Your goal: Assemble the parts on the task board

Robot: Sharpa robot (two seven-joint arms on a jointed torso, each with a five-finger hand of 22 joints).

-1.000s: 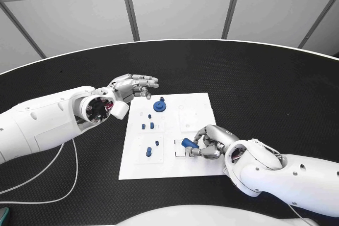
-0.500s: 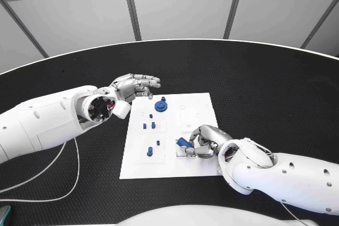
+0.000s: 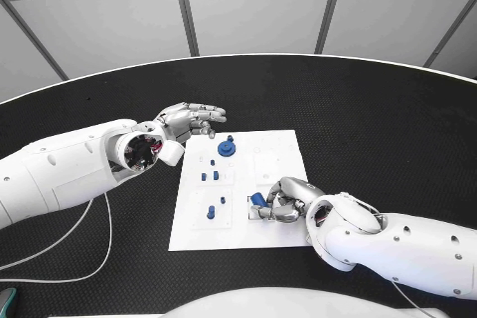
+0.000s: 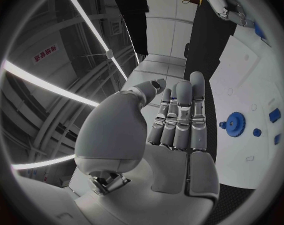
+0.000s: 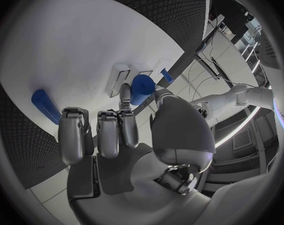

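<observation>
Right hand (image 3: 286, 201): fingers curled around a blue part (image 3: 259, 200), pinching it low over the near-right part of the task board (image 3: 283, 142). In the right wrist view the same blue part (image 5: 142, 88) sits between thumb and fingertips, right against a rectangular recess in the board. Whether it is already seated in that recess, cannot tell.

Left hand (image 3: 189, 122): holding nothing, fingers straight and together, thumb apart, hovering off the board's far left corner, clear of the surface. The left wrist view shows the open palm (image 4: 173, 125) empty.

Out from the hands, all placed relative to the board:
- blue gear (image 3: 225, 149) on the far part of the board, toward the left, on a peg (looks mounted).
- small blue pieces (image 3: 209, 174) in a cluster at mid-board, left side; some look upright in their holes.
- another blue piece (image 3: 211, 212) on the near-left part, apparently standing in the board.

Progress, as a judgement: partway. Several pieces appear placed; the one in the right hand is being fitted. The right half of the board shows pale recesses with nothing blue in them, so more may remain.
</observation>
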